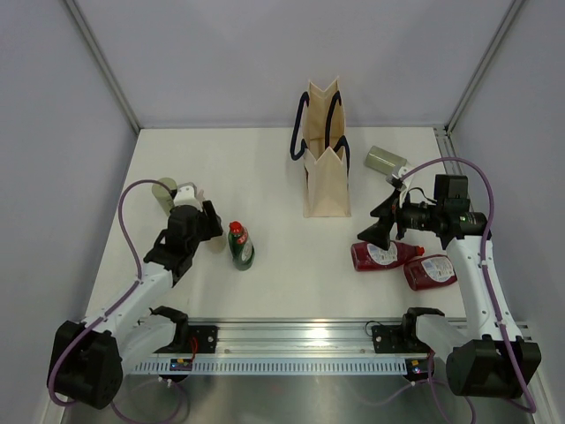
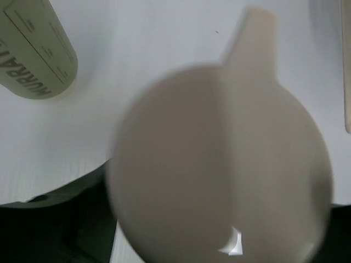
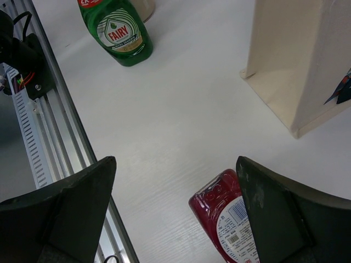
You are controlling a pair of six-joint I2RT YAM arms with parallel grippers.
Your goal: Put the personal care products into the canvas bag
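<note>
Plastic bottles [image 1: 241, 249], probably light, stiff and slick, lay about the white table [image 1: 282, 291] from above, with the soft canvas bag [image 1: 325, 177] standing upright ahead of both arms, between them. Close under the left gripper [image 1: 205, 223], its wrist view showed a blurred beige bottle [image 2: 219, 164], best pinched across its waist, though whether the jaws had closed was unclear. Spread wide, the right gripper [image 3: 175, 164] hung over a red bottle [image 3: 227, 219] between its fingers.
</note>
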